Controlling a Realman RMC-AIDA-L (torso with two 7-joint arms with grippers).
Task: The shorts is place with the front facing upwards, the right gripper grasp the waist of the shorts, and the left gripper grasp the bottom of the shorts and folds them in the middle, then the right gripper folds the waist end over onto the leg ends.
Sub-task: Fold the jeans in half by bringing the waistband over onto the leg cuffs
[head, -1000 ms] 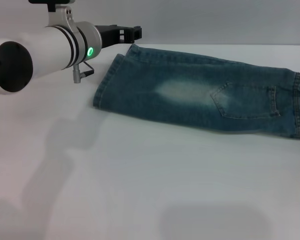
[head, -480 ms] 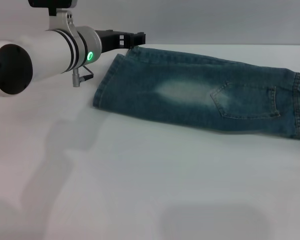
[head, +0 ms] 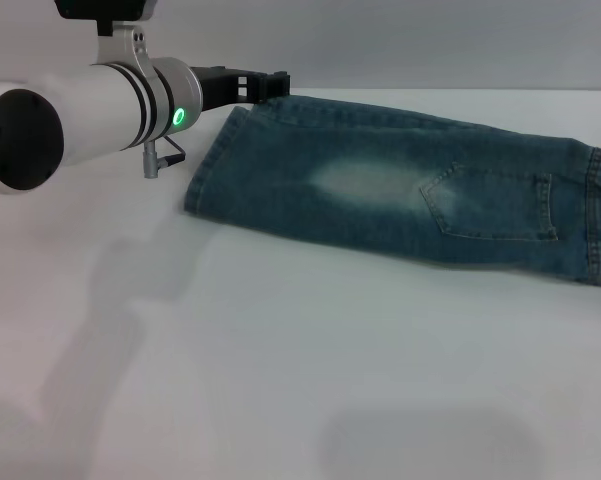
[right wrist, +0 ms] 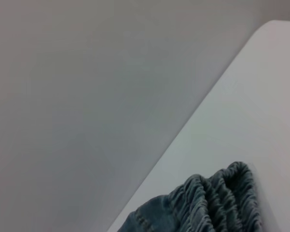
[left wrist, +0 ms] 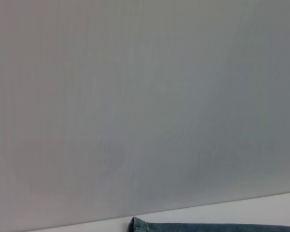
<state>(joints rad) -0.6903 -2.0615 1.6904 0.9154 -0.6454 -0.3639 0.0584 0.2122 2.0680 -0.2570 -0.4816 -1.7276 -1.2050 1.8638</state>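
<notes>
The shorts (head: 400, 185) lie flat on the white table (head: 280, 380), stretched from about ten o'clock out toward three o'clock, already doubled lengthwise so one leg covers the other. The left pincer (head: 277, 84) sits at the far corner of the leg ends (head: 212, 165), well above the denim, with its white arm reaching in from nine o'clock. I cannot tell whether its tips are apart or closed. It looks placed there so it can hold the hem while the fold is made. The waist end (right wrist: 217, 198) shows bunched and puckered in the right wrist view, so the right pincer is likely close by, though it is not visible itself. I judge the second fold is not yet done.
</notes>
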